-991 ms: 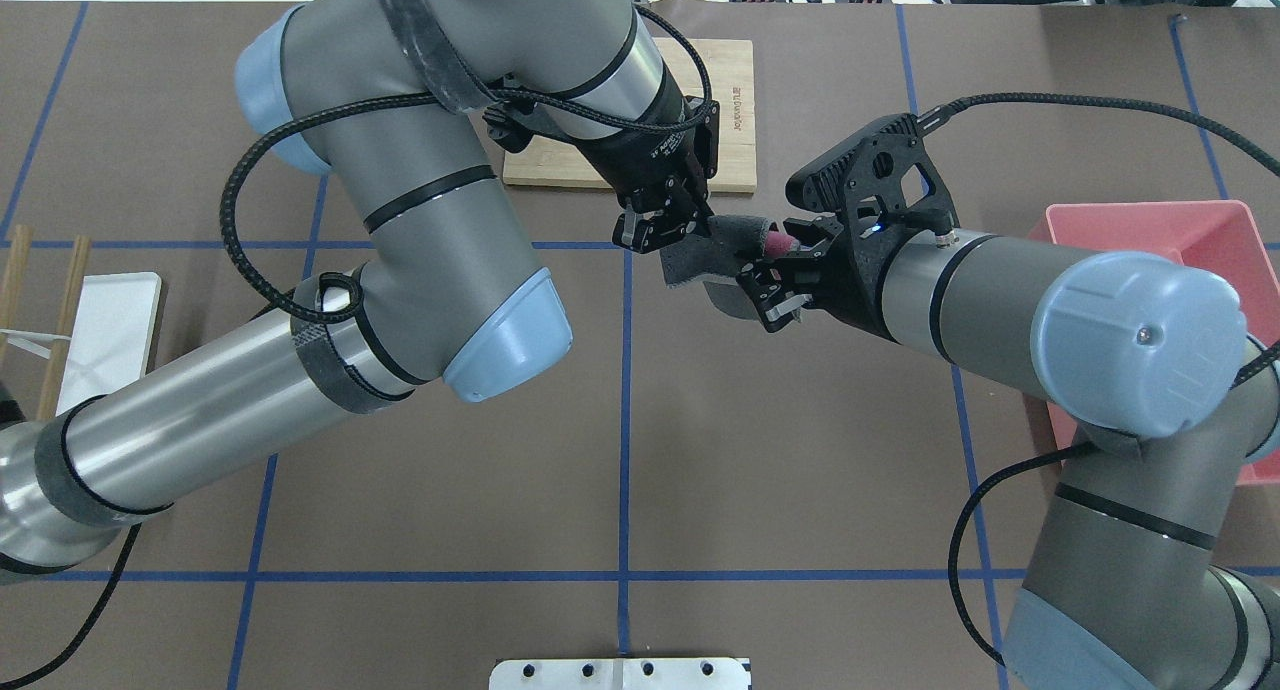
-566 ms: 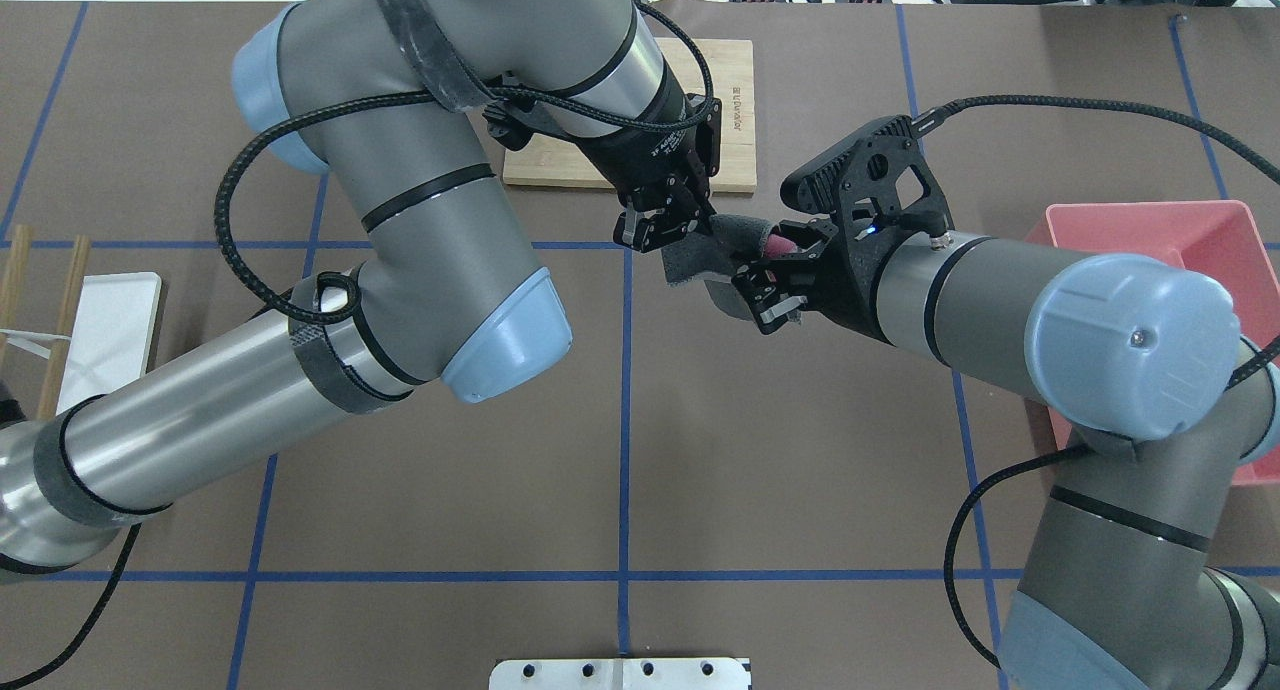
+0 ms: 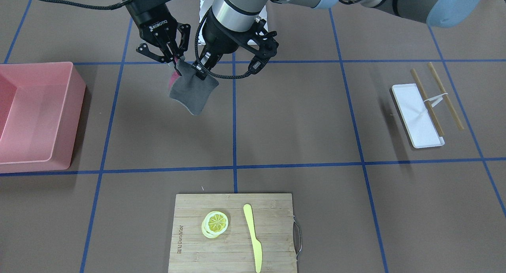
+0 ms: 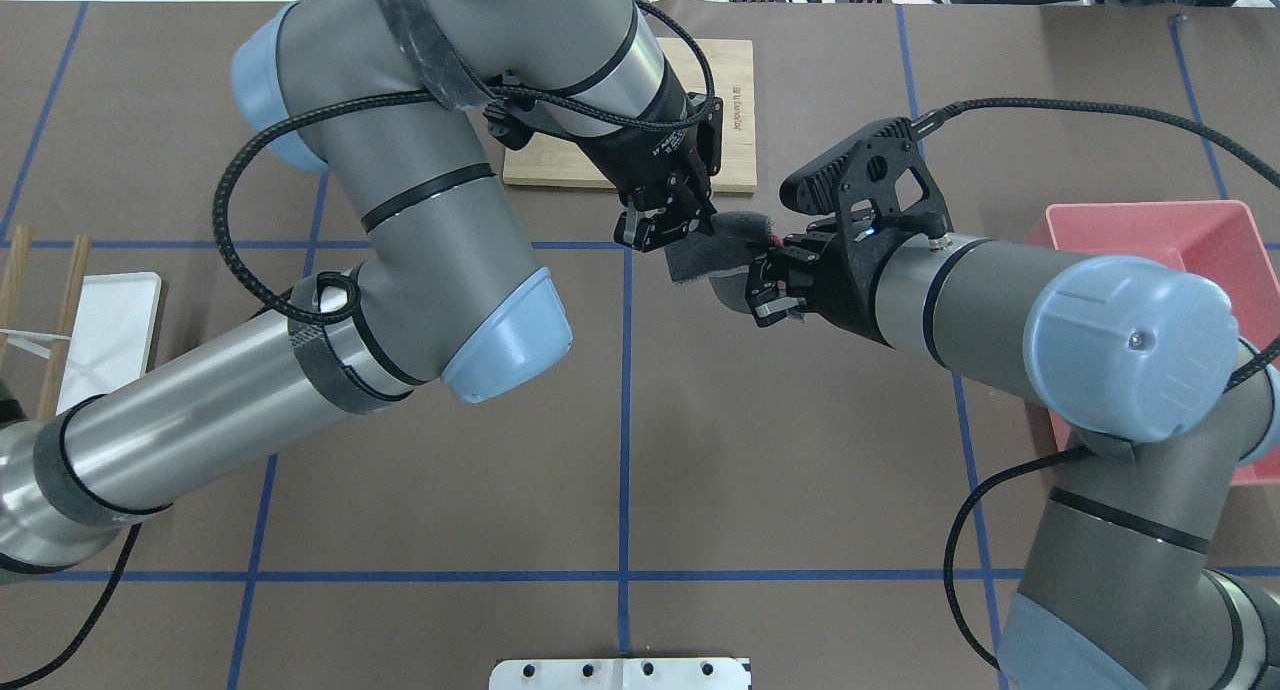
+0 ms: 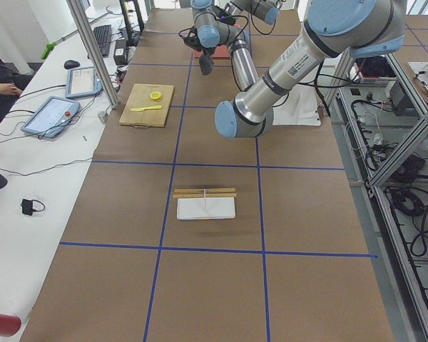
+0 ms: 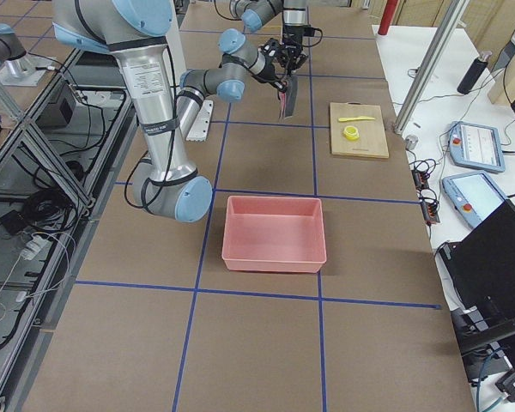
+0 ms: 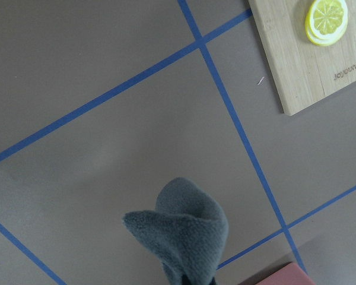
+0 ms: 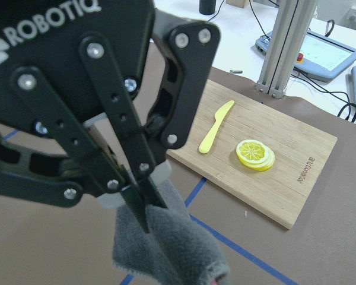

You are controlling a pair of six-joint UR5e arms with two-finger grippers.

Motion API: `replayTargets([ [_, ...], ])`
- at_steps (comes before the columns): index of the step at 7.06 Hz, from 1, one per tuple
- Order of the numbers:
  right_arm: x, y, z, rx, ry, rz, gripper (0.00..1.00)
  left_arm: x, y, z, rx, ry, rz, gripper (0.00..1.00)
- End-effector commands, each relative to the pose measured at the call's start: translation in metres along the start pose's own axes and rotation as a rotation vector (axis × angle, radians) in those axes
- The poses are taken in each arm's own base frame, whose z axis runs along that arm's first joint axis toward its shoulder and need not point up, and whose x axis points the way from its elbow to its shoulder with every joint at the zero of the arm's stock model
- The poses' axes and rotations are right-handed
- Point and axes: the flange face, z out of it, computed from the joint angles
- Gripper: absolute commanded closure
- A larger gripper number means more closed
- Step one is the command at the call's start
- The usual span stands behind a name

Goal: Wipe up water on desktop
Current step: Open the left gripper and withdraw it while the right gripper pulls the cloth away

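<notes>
Zero wiping done: left jaws and right jaws both pinch grey cloth (image 3: 191,93) hanging above desk (image 3: 296,118); no water visible.

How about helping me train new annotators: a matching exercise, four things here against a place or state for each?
1 grey cloth
2 lemon slices
3 pink bin
4 white tray

A on the bamboo cutting board
B by two wooden sticks
C held up by left gripper and right gripper
D on the desktop at the robot's right

Pairs: 1-C, 2-A, 3-D, 4-B
</notes>
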Motion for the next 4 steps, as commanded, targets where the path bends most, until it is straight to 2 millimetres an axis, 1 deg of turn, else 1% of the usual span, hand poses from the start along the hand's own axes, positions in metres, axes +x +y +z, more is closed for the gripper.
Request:
replayTargets([
  [1,-0.0001,-0.0005,-0.0007,0.001,-0.001,0.003,1.0,-0.0005,-0.0017,0.0012,0.005,0.011,0.011,0.05],
  [2,-0.0001,-0.0005,-0.0007,0.001,-0.001,0.003,1.0,-0.0001,-0.0022,0.0002,0.008,0.013,0.013,0.02],
  [4,0.0021,0.001,0.0001,-0.003,0.006,0.003,1.0,-0.0004,-0.0005,-0.0053,0.004,0.021,0.017,0.02],
])
